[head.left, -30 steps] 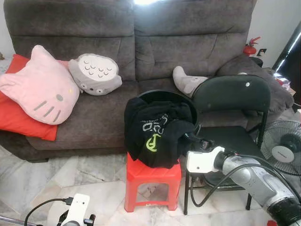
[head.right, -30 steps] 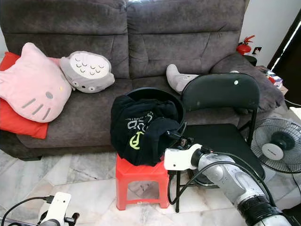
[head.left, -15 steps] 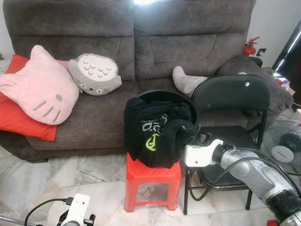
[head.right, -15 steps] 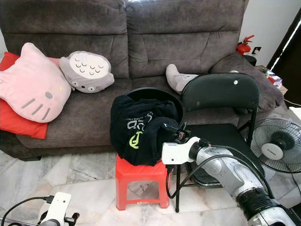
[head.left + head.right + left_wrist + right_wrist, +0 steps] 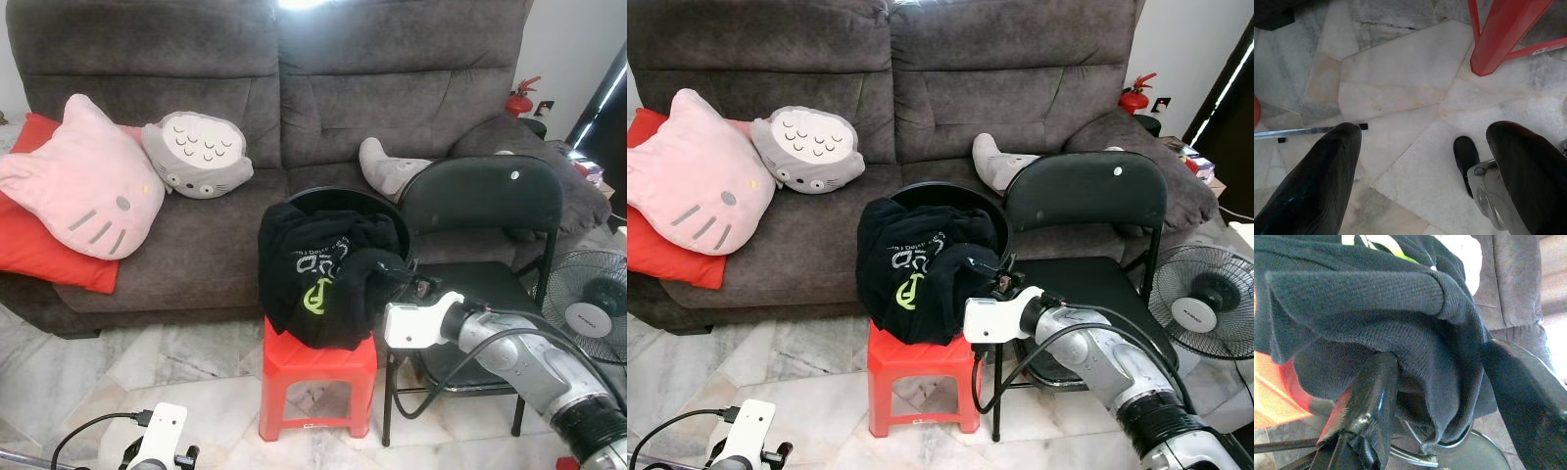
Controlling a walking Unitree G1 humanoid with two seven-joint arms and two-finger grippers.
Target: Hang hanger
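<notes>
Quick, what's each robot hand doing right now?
Left gripper: open, hanging over the floor, holding nothing.
Right gripper: open, fingers either side of a fold of the black shirt.

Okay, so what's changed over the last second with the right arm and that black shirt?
The right gripper has shifted only slightly at the hanging edge of the black shirt; its open fingers now straddle a fold of the cloth, not yet closed on it. The shirt, the black basket, the red stool and the idle left gripper stayed put.
</notes>
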